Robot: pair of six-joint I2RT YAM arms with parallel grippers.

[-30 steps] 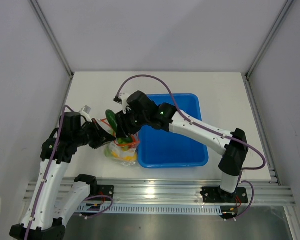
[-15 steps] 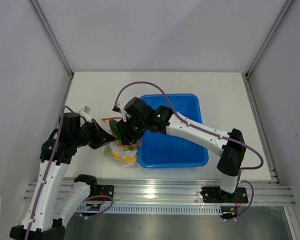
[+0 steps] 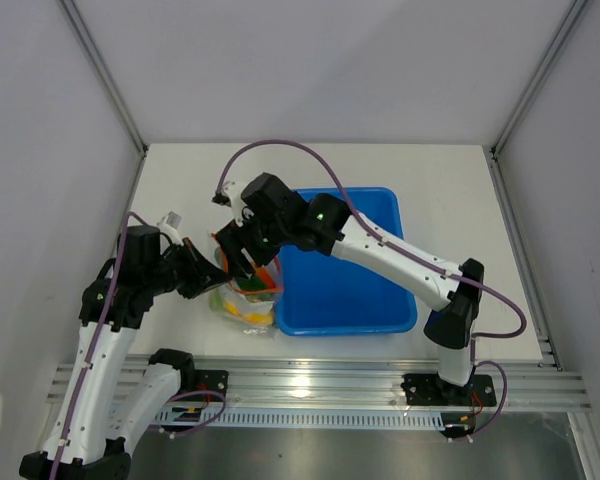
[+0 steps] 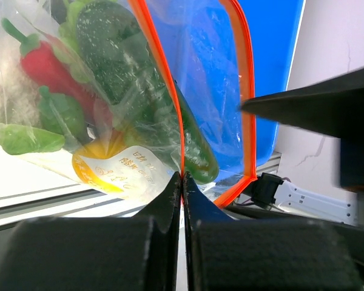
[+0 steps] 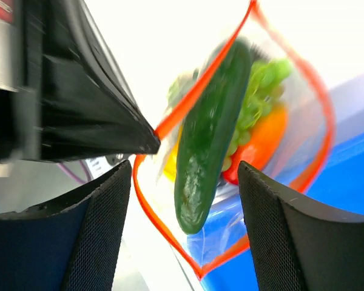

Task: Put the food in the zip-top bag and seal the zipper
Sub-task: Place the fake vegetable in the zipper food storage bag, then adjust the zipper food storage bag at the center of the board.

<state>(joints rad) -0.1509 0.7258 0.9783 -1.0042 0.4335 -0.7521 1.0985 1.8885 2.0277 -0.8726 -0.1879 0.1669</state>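
The zip-top bag [image 3: 248, 302] stands left of the blue tub with its mouth held up. My left gripper [image 4: 182, 179] is shut on the orange zipper [image 4: 164, 91] at the mouth's edge. Through the plastic I see a red chili [image 4: 45, 63], a yellow fruit [image 4: 100, 165] and the long green vegetable [image 4: 139, 91]. My right gripper [image 5: 185, 171] hangs open just above the mouth. The long green vegetable [image 5: 209, 139] stands inside the bag between its fingers [image 5: 103, 230], touching neither. Green grapes [image 5: 264, 85] and an orange fruit [image 5: 267, 136] lie beside it.
The blue tub [image 3: 380, 290] sits against the bag's right side, under the right forearm. White table [image 3: 180, 180] lies behind the bag, and the metal rail [image 3: 310, 385] runs along the near edge. The left gripper's dark tip [image 5: 97, 115] crosses the right wrist view.
My right gripper carried the long green vegetable down into the bag's mouth, then opened and let it go. The left gripper has kept its hold on the zipper.
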